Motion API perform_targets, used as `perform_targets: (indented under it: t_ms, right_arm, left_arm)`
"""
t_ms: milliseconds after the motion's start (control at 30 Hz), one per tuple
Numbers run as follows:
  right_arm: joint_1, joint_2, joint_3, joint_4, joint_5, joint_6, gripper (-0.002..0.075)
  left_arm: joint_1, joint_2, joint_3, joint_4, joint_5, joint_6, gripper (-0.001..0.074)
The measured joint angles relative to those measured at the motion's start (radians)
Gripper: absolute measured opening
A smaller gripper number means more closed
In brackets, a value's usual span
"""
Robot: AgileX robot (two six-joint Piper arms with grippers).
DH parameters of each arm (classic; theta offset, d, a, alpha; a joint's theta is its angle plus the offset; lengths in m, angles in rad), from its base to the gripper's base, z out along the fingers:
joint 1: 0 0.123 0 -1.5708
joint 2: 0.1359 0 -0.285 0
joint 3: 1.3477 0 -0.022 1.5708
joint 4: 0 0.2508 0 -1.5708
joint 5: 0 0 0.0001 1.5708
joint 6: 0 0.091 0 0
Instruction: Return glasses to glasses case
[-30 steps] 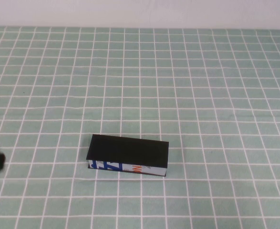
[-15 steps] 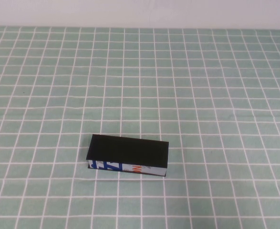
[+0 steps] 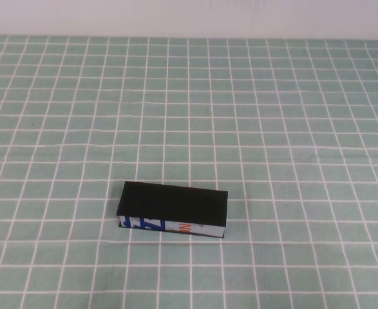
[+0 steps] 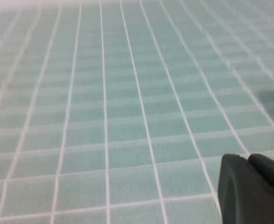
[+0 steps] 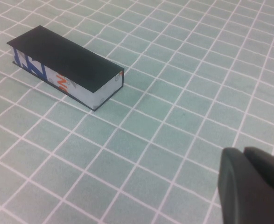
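Observation:
The glasses case (image 3: pixel 173 204) lies shut on the green checked cloth, in the near middle of the table, its white front edge with blue and orange print facing me. It also shows in the right wrist view (image 5: pixel 64 58). The glasses are hidden or out of view. Neither arm shows in the high view. My left gripper (image 4: pixel 249 161) is shut and empty, low over bare cloth. My right gripper (image 5: pixel 245 154) is shut and empty, well away from the case on its right side.
The green cloth with a white grid (image 3: pixel 272 129) covers the whole table. A pale wall (image 3: pixel 189 16) runs along the far edge.
My left gripper showed at the high view's left edge one second ago and has since drawn out of that view. The case has not moved.

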Motion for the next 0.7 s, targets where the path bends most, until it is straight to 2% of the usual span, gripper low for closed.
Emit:
perform_targets:
  t_ms: [700]
  right_arm:
    - [0.000, 0.000, 0.000, 0.000, 0.000, 0.000, -0.0013]
  left_arm:
    - [0.000, -0.001, 0.003, -0.011, 0.009, -0.020, -0.0002]
